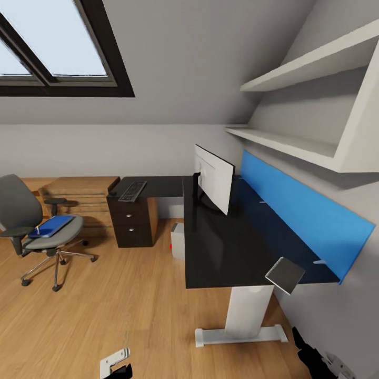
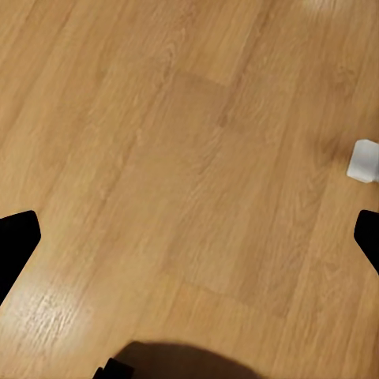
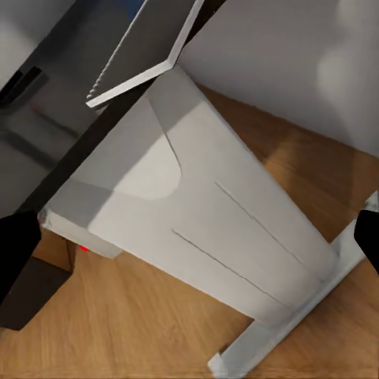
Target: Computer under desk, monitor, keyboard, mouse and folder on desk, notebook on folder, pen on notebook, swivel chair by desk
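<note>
bedroom workspace, task barely begun, by the look of it. in place: monitor (image 1: pixel 215 184) upright on desk (image 1: pixel 221 247); computer (image 1: pixel 178 240) on the floor under it; keyboard (image 1: pixel 132 191) on the desk's far wing, well apart from the monitor. outstanding: blue folder (image 1: pixel 51 225) on swivel chair (image 1: pixel 37 231), chair well apart from desk. dark notebook (image 1: pixel 285 275) overhangs the near desk corner. mouse and pen not made out. left gripper (image 2: pixel 189 237) and right gripper (image 3: pixel 189 245): fingers spread wide, holding nothing.
</note>
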Controlling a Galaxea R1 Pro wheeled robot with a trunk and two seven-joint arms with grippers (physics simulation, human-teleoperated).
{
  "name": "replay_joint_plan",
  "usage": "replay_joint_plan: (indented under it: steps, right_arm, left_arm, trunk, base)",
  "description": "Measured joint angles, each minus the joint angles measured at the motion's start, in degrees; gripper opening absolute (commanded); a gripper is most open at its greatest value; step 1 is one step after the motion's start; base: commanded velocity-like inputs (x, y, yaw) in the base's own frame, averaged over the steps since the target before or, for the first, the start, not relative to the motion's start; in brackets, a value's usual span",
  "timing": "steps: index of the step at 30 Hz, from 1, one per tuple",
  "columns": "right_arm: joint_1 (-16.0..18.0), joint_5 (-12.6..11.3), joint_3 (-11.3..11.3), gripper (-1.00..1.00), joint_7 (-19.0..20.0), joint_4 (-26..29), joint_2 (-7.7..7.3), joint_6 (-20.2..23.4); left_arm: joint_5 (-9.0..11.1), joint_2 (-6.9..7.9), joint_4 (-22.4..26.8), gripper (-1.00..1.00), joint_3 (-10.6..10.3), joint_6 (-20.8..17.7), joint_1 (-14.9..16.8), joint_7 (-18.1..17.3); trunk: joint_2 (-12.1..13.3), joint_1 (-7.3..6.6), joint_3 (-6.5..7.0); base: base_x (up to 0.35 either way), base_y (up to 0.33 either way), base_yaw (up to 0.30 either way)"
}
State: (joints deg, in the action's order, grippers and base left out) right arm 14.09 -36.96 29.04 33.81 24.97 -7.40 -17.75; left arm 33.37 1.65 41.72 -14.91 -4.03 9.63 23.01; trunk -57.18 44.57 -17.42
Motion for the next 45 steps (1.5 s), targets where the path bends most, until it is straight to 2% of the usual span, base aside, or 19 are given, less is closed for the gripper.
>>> replay_joint_plan:
  steps: [1, 4, 5, 7, 8, 10, 11, 13, 14, 16, 19, 22, 28, 37, 45]
  right_arm:
    - [0.00, -1.46, 0.45, 1.00, 1.15, 0.13, -0.56, 4.33]
    - [0.02, -4.54, 1.05, 1.00, 2.33, 0.59, -1.59, 12.75]
    - [0.07, -6.66, 1.25, 1.00, 2.78, 1.44, -2.36, 18.90]
    - [0.14, -8.60, 1.28, 1.00, 3.06, 2.95, -3.08, 24.89]
    - [0.23, -10.51, 1.41, 1.00, 3.27, 4.96, -3.54, 30.60]
    - [0.36, -13.11, 1.53, 1.00, 3.33, 8.38, -3.96, 37.06]
    - [0.41, -13.88, 1.56, 1.00, 3.22, 9.54, -4.05, 38.55]
    - [0.84, -16.99, 1.62, 1.00, 1.65, 13.57, -4.55, 42.01]
    - [1.47, -19.40, 1.66, 1.00, -0.26, 15.60, -5.63, 43.22]
    - [1.86, -21.00, 1.65, 1.00, -1.42, 16.47, -6.68, 43.69]
    - [2.45, -24.70, 1.56, 1.00, -2.83, 17.38, -8.70, 44.26]
    - [2.64, -26.10, 1.42, 1.00, -2.05, 18.02, -9.36, 44.52]
    - [2.72, -26.50, 1.36, 1.00, 0.54, 17.50, -9.79, 44.71]
    - [2.73, -26.58, 1.52, 1.00, -0.48, 14.28, -9.93, 44.29]
    - [2.67, -26.79, 2.02, 1.00, -1.15, 13.62, -10.00, 43.97]
  left_arm:
    - [0.00, -0.03, 0.00, 1.00, -0.04, 0.00, 0.00, -0.02]
    - [0.00, -0.02, -0.01, 1.00, -0.28, 0.01, 0.00, -0.04]
    - [0.02, -0.01, -0.01, 1.00, -0.47, 0.01, 0.00, -0.05]
    - [0.04, 0.00, -0.01, 1.00, -0.59, 0.01, 0.00, -0.05]
    - [0.06, 0.01, -0.01, 1.00, -0.67, 0.01, 0.00, -0.06]
    - [0.07, 0.01, -0.01, 1.00, -0.74, 0.01, 0.00, -0.06]
    - [0.07, 0.01, -0.01, 1.00, -0.75, 0.01, 0.00, -0.06]
    - [0.04, 0.01, -0.02, 1.00, -0.79, 0.02, 0.00, -0.06]
    - [0.04, 0.01, -0.02, 1.00, -0.77, 0.03, 0.00, -0.06]
    - [0.03, 0.01, -0.01, 1.00, -0.72, 0.06, 0.00, -0.06]
    - [0.04, 0.01, -0.01, 1.00, -0.57, 0.09, 0.00, 0.00]
    - [0.05, 0.02, -0.01, 1.00, -0.50, 0.13, 0.00, 0.00]
    - [0.02, 0.02, -0.01, 1.00, -0.46, 0.18, 0.00, 0.02]
    - [0.06, 0.02, -0.08, 1.00, -0.47, 0.19, 0.00, 0.02]
    - [0.01, -0.03, -0.11, 1.00, -0.69, 0.21, 0.00, 0.02]
  trunk:
    - [-0.40, 0.22, -0.18]
    - [-1.61, 0.88, -0.72]
    - [-2.01, 1.10, -0.90]
    - [-2.81, 1.54, -1.26]
    - [-3.21, 1.76, -1.43]
    - [-3.23, 1.76, -1.44]
    - [-3.23, 1.76, -1.44]
    - [-3.23, 1.76, -1.44]
    - [-3.23, 1.76, -1.44]
    - [-3.23, 1.76, -1.44]
    - [-3.23, 1.76, -1.44]
    - [-3.23, 1.77, -1.44]
    - [-3.23, 1.76, -1.44]
    - [-3.23, 1.77, -1.44]
    - [-3.23, 1.77, -1.44]
  base:
    - [0.000, 0.000, 0.000]
    - [0.000, 0.000, 0.000]
    - [0.000, 0.000, 0.000]
    - [0.000, 0.000, 0.000]
    - [0.000, 0.000, 0.000]
    - [0.000, 0.000, 0.000]
    - [0.000, 0.000, 0.000]
    - [0.000, 0.000, 0.000]
    - [0.000, 0.000, 0.000]
    - [0.000, 0.000, 0.000]
    - [0.000, 0.000, 0.000]
    - [0.000, 0.000, 0.000]
    - [0.000, 0.000, 0.000]
    - [0.000, 0.000, 0.000]
    - [0.000, 0.000, 0.000]
